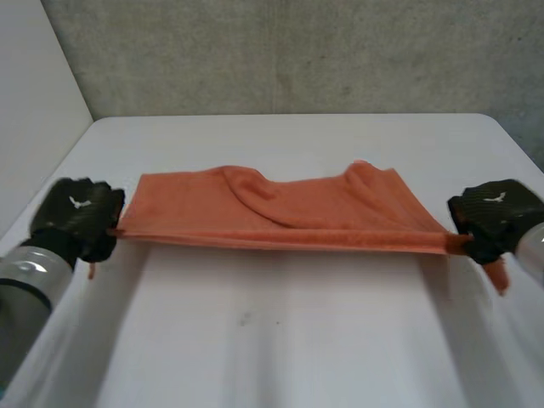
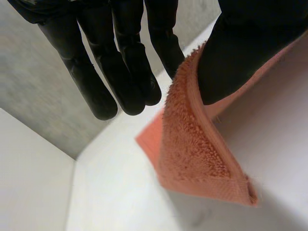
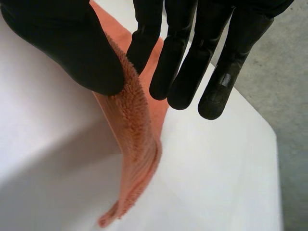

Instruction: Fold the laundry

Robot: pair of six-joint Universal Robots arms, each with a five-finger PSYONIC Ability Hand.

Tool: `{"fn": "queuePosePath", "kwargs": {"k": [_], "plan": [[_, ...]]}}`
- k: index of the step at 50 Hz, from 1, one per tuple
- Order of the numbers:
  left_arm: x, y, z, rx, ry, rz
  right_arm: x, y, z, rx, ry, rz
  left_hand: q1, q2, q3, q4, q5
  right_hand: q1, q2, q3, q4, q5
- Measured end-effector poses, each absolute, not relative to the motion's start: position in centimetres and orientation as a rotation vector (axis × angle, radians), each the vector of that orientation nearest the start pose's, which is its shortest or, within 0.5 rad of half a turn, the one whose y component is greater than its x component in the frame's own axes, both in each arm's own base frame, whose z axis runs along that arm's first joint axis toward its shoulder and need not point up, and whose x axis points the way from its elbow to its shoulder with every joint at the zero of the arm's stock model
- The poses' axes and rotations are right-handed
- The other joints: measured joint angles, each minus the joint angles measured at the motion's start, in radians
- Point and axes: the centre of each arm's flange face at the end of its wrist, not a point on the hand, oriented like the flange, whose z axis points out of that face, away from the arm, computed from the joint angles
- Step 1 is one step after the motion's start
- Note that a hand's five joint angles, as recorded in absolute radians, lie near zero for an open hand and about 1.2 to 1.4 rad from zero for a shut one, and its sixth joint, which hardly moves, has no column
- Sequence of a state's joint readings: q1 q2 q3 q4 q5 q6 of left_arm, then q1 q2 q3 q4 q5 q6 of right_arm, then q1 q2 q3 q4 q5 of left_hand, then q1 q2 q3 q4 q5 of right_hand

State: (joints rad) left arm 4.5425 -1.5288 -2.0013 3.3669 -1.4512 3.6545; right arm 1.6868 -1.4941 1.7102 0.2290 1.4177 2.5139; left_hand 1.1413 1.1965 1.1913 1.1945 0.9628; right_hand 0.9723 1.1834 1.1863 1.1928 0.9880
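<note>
Taut orange towel (image 1: 280, 212) spans above white table (image 1: 280, 340): left hand (image 1: 76, 217) pinches one corner between thumb and fingers, right hand (image 1: 493, 217) pinches opposite corner likewise.

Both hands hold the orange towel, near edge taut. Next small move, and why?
Probably carry both hands together toward the far side, keeping tension. The left hand and right hand each pinch the towel at one end of its near edge, lifted and taut, while its far part lies bunched on the table. Moving forward would lay the held edge over it.
</note>
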Motion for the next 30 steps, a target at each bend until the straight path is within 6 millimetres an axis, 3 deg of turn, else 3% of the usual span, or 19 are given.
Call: {"fn": "queuePosePath", "kwargs": {"k": [5,9,14,15,16,17,20,22,23,25,26,30], "plan": [[-18.2,-21.8,23.9,0.891,2.121,-1.952,16.8,-23.6,25.4,-1.309,2.566,-1.711,0.0,0.0,0.0,0.0,0.0,0.0,0.0,0.0,0.0,0.0],[-18.1,-21.3,23.7,0.927,2.166,-1.893,16.7,-22.9,25.3,-1.404,2.577,-1.658,0.0,0.001,0.0,0.0,0.0,0.0,0.0,0.0,0.0,0.0],[-18.2,-22.3,20.6,1.033,2.257,-1.702,16.7,-23.4,22.8,-1.479,2.622,-1.49,0.0,0.001,0.0,0.0,0.0,0.0,0.0,0.0,0.0,0.0],[-18.3,-23.0,19.2,1.079,2.277,-1.628,16.7,-23.9,21.5,-1.503,2.648,-1.415,0.0,0.001,0.0,0.0,0.0,0.0,0.0,0.0,0.0,0.0],[-18.3,-23.0,19.2,1.079,2.277,-1.628,16.7,-23.9,21.5,-1.503,2.648,-1.415,0.0,0.001,0.0,0.0,0.0,0.0,0.0,0.0,0.0,0.0],[-18.4,-23.8,17.8,1.126,2.288,-1.556,16.7,-24.7,20.2,-1.525,2.677,-1.347,0.0,0.001,0.0,0.0,0.0,0.0,0.0,0.0,0.0,0.0],[-18.6,-25.3,16.3,1.172,2.276,-1.488,16.7,-26.3,19.0,-1.546,2.714,-1.316,0.0,0.001,0.0,0.0,0.0,0.0,0.0,0.0,0.0,0.0],[-18.8,-26.5,15.9,1.18,2.248,-1.48,16.8,-27.4,18.9,-1.551,2.726,-1.346,0.0,0.001,0.001,0.0,0.0,0.0,0.0,0.0,0.0,0.0],[-19.1,-28.1,16.2,1.173,2.197,-1.5,17.0,-28.3,19.0,-1.551,2.729,-1.392,0.0,0.001,0.002,0.001,0.0,0.0,0.0,0.0,0.0,0.0],[-19.4,-29.7,16.9,1.152,2.136,-1.543,17.8,-30.3,20.3,-1.518,2.707,-1.559,0.0,0.001,0.002,0.001,0.0,0.0,0.0,0.0,0.0,0.0],[-20.0,-31.4,18.4,1.117,2.052,-1.62,18.6,-31.7,21.9,-1.457,2.665,-1.729,0.0,0.001,0.002,0.001,0.0,0.0,0.0,0.0,0.0,0.0],[-21.5,-34.5,23.4,1.008,1.834,-1.839,20.4,-34.4,27.3,-1.202,2.47,-2.173,0.0,0.002,0.002,0.001,0.0,0.0,0.0,0.0,0.0,0.0]]}}
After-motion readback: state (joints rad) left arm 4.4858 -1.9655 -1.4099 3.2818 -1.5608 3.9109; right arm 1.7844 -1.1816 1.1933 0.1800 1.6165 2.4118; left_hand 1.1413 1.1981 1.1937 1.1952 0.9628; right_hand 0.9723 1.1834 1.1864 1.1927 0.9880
